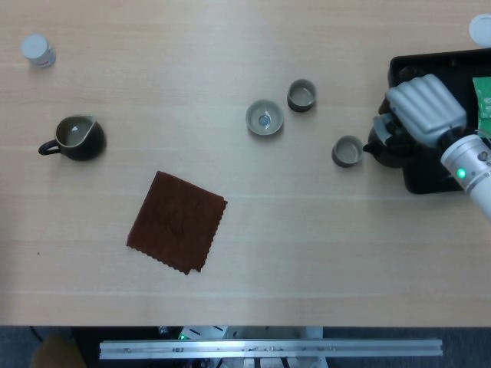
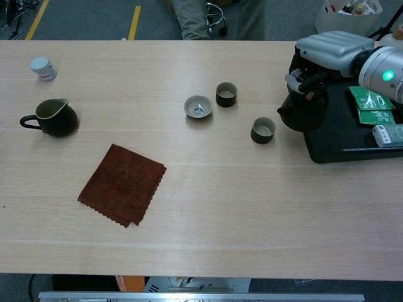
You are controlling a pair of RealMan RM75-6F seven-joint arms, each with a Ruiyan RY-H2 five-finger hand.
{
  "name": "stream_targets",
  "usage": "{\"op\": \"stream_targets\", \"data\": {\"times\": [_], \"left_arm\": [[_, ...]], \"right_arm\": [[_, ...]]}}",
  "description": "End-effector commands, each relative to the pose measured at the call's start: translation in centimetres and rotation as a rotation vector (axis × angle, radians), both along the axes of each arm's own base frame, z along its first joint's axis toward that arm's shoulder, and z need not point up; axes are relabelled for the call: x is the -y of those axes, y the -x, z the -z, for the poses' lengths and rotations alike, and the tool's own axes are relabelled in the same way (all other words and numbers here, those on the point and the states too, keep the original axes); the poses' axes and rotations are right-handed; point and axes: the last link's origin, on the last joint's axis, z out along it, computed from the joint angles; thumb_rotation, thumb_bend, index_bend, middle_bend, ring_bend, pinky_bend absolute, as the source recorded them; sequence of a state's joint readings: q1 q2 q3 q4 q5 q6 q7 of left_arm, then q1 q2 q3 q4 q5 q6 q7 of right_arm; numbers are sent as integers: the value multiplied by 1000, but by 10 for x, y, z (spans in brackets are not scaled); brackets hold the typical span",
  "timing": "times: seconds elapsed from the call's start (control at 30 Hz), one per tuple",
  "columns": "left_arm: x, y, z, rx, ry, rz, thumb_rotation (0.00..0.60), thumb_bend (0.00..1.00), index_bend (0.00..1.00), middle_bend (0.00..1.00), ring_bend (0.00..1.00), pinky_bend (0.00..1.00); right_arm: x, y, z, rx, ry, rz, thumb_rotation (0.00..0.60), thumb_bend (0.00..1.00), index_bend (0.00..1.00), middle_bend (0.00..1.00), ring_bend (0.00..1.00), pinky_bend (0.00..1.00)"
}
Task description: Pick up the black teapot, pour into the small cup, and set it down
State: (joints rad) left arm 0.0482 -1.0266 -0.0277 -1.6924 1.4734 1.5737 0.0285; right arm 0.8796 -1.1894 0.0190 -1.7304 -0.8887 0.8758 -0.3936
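My right hand (image 1: pixel 422 107) (image 2: pixel 327 55) grips the black teapot (image 1: pixel 387 147) (image 2: pixel 303 111) from above and holds it over the left edge of the black tray (image 1: pixel 418 73) (image 2: pixel 327 145). Its spout points left. A small dark cup (image 1: pixel 347 151) (image 2: pixel 263 130) stands on the table just left of the teapot, apart from it. Two more cups sit further left: a dark one (image 1: pixel 301 95) (image 2: pixel 226 94) and a pale one (image 1: pixel 265 118) (image 2: pixel 198 106). My left hand is in neither view.
A dark pitcher (image 1: pixel 75 138) (image 2: pixel 53 117) stands at the left. A brown cloth (image 1: pixel 176 222) (image 2: pixel 122 184) lies in the middle. A small white jar (image 1: pixel 37 50) (image 2: pixel 43 68) sits at the far left. Green packets (image 1: pixel 482 107) (image 2: pixel 371 107) lie in the tray.
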Motion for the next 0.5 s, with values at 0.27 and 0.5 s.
{"op": "stream_targets", "data": {"times": [0.27, 0.5], "left_arm": [[0, -2, 1, 4, -2, 6, 600, 389, 145, 205, 177, 186], [2, -3, 0, 5, -11, 8, 600, 388, 145, 205, 177, 186]], "right_arm": [[7, 10, 1, -76, 44, -35, 420, 549, 867, 811, 697, 176], [12, 8, 6, -111, 55, -67, 422, 548, 867, 810, 695, 176]]}}
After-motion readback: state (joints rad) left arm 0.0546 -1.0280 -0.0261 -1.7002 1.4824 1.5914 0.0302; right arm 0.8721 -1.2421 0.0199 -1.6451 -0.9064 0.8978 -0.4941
